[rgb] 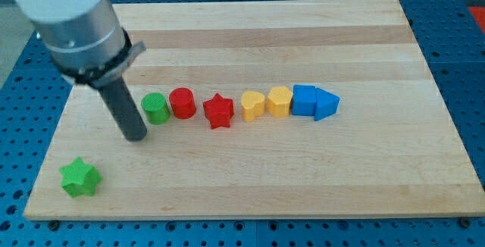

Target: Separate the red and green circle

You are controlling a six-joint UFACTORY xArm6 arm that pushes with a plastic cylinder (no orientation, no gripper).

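in the camera view, my arm comes down from the upper left of the frame, and my tip (136, 136) rests on the wooden board (364, 179) in the left half of the frame. i end in a plain dark rod, so there are no jaws to be wide or narrow, and i hold nothing.

the green circle (155, 108) stands just to the right of my tip and slightly above it; whether the rod touches it i cannot tell. the red circle (183, 102) sits directly to the right of the green one, and the two look to be touching or very nearly so.

further right along the same row, near the middle of the frame, come the red star (218, 110), then the yellow heart (253, 105), then the yellow hexagon-like block (280, 101) just beside it. the blue cube (304, 100) and the blue triangle (326, 104) close the row, pressed together.

the green star (79, 177) lies alone in the lower left of the frame, well apart from the row and below left of my tip.
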